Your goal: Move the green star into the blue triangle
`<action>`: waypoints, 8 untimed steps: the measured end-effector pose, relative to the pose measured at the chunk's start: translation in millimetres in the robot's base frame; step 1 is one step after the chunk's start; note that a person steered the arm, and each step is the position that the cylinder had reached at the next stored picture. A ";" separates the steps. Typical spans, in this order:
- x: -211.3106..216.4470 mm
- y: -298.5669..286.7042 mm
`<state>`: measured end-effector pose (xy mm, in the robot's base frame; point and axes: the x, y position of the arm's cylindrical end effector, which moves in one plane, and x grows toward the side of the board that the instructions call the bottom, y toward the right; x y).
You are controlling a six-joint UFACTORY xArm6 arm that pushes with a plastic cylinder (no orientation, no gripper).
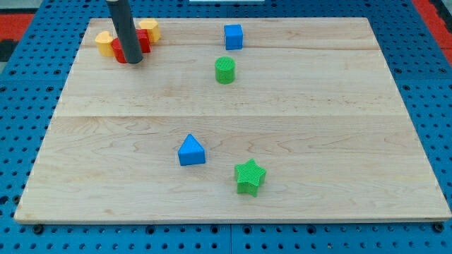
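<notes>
Green star-shaped block (249, 176) lies near board's bottom edge, slightly right of centre. Blue triangular block (191, 151) sits just up-left of it, near but apart. Green cylinder block (225, 70) and blue cube block (234, 36) stand well up toward view's top. My tip (132, 61) at top left, far from star, against red block (131, 46); yellow blocks (105, 43) (148, 29) flank red one. No fingers on rod, nothing grasped. Light wooden board (339, 127) rests on blue pegboard (434, 85). No readable writing.

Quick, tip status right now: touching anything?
My tip: no gripper, holds nothing; at the red block, far from the green star and blue triangle.
</notes>
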<state>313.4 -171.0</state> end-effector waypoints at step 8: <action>138.5 35.6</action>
<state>451.9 -135.4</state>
